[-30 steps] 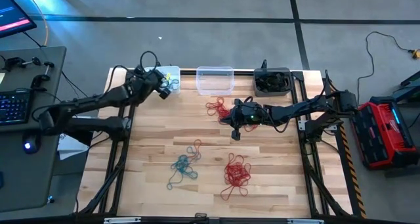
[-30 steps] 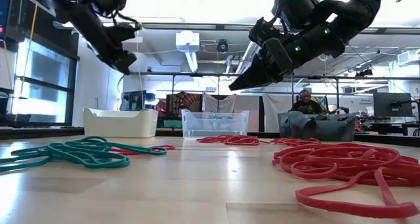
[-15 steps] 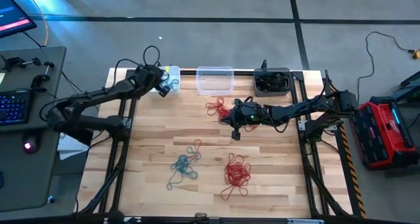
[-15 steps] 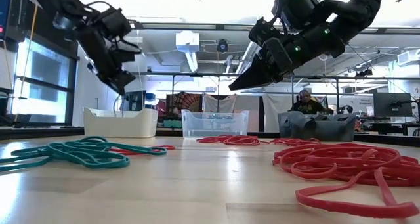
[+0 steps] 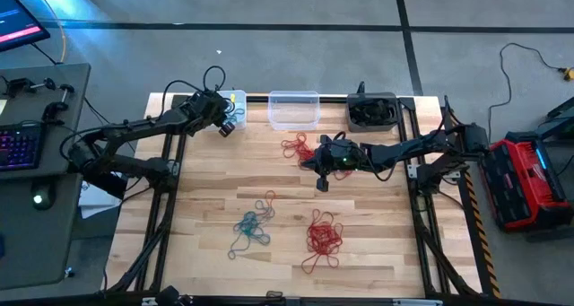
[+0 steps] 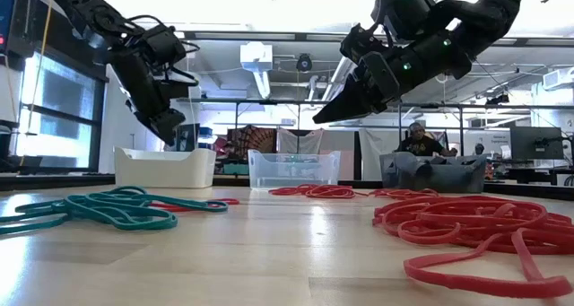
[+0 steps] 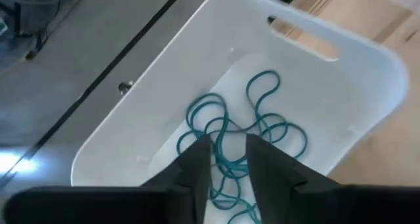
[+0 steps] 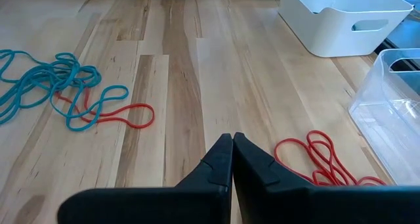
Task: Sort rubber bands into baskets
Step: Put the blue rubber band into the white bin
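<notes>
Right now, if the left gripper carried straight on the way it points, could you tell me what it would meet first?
Most likely the teal rubber bands lying in the white plastic basket; the left gripper points down into it, fingers slightly parted, though depth is unclear.

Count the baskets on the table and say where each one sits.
3, in a row along the table's far edge: the white basket under the left gripper, the clear basket in the middle, the dark grey basket on the right.
</notes>
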Motion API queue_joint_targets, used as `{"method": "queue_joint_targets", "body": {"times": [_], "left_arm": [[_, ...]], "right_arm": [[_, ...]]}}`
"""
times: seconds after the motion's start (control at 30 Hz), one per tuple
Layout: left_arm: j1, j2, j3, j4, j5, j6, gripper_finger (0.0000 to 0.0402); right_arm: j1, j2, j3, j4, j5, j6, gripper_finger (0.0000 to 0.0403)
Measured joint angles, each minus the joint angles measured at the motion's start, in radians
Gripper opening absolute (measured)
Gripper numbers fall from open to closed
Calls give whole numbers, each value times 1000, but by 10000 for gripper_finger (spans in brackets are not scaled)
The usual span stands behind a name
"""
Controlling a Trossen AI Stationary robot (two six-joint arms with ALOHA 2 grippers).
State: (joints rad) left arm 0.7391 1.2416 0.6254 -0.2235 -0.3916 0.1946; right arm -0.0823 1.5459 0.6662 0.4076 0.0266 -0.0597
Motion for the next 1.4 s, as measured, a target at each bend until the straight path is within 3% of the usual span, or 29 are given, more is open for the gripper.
{"method": "queue_joint_targets", "body": {"times": [0.23,0.4,0.73,1.07,1.4], "left_arm": [[-51,-88,0,-23,25,-3,149],[-117,-162,0,-69,127,-11,167],[-403,-218,0,-93,274,-61,171],[-705,-97,0,-57,362,-87,170],[-872,127,0,12,363,30,170]], "right_arm": [[0,0,0,0,0,0,0],[0,0,0,0,0,0,0],[0,0,0,0,0,0,0],[0,0,0,4,0,0,0],[0,0,0,3,0,0,0]]}}
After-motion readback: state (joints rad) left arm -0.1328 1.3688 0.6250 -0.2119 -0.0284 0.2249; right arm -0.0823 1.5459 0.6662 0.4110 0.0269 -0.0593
